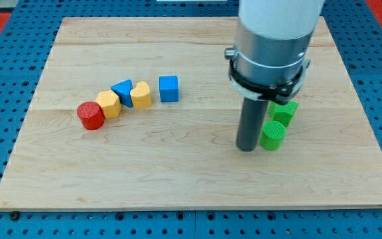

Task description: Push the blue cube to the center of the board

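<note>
The blue cube (169, 88) stands on the wooden surface (178, 172), a little to the view's left of the middle and somewhat toward the view's top. It is the last piece on the view's right of a curved row of five blocks. Just beside it on the view's left is a yellow block with a heart-like shape (140, 95); I cannot tell if the two touch. Next comes a blue triangle block (121, 89), which sits slightly behind the yellow ones, then a second yellow block (109, 104), whose shape looks many-sided, and at the end of the row, lowest and most to the view's left, a red cylinder (91, 115). These four seem to touch one another.

My tip (247, 149) rests on the surface well apart from the blue cube, to the view's right of it and lower. The rod has no hand, so there is nothing that could be apart, together or clamped on a block. Just beside my tip on the view's right stands a green cylinder (272, 135), very near or touching the rod. Behind it, toward the view's top, is a second green block (286, 111), partly hidden by the grey arm body, so its shape is not clear.
</note>
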### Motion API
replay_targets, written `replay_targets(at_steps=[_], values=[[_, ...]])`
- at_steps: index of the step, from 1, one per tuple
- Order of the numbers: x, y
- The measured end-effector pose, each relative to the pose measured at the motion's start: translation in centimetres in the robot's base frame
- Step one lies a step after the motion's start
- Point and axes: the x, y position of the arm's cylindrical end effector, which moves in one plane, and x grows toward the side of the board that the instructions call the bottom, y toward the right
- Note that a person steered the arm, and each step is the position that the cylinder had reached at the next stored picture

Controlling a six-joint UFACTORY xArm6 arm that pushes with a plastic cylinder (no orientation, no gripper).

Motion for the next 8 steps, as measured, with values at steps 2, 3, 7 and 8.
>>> replay_targets(at_steps=[2, 3, 7, 8], values=[[0.6, 0.8], [1.3, -6.2], [-13.4, -14.1], [-13.4, -16.9]])
